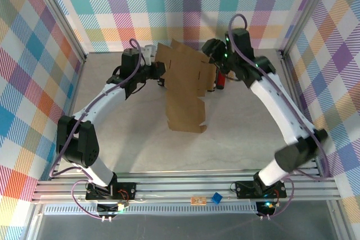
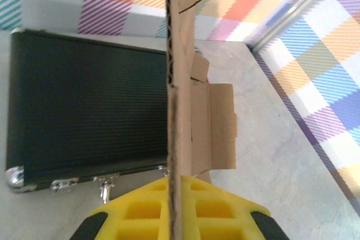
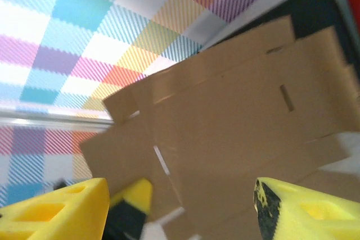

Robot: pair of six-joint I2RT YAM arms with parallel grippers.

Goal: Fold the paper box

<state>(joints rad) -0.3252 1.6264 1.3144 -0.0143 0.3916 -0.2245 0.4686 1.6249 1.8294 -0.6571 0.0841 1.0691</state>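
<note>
Bright, even, diffuse light fills the top view, which is sharp. Shadows under the flat brown corrugated cardboard sheet [image 1: 183,85] on the pale grey table top [image 1: 129,144] are faint and soft. In the left wrist view, the cardboard edge nearest the lens is soft and the black ribbed hard case [image 2: 84,105] is slightly blurred. The right wrist view is smeared throughout, its multicoloured checked wall [image 3: 84,26] washed pale.

Legible text, labels, brands, numbers, signs: none.
- Paper box [image 1: 183,85]: plain brown cardboard, unprinted where seen.
- Black case [image 2: 84,116]: ribbed dark panel, unmarked on the side seen.
- Tan tag [image 1: 197,200] and blue piece [image 1: 216,198] on the front rail [image 1: 169,186]: too small to read.
</note>
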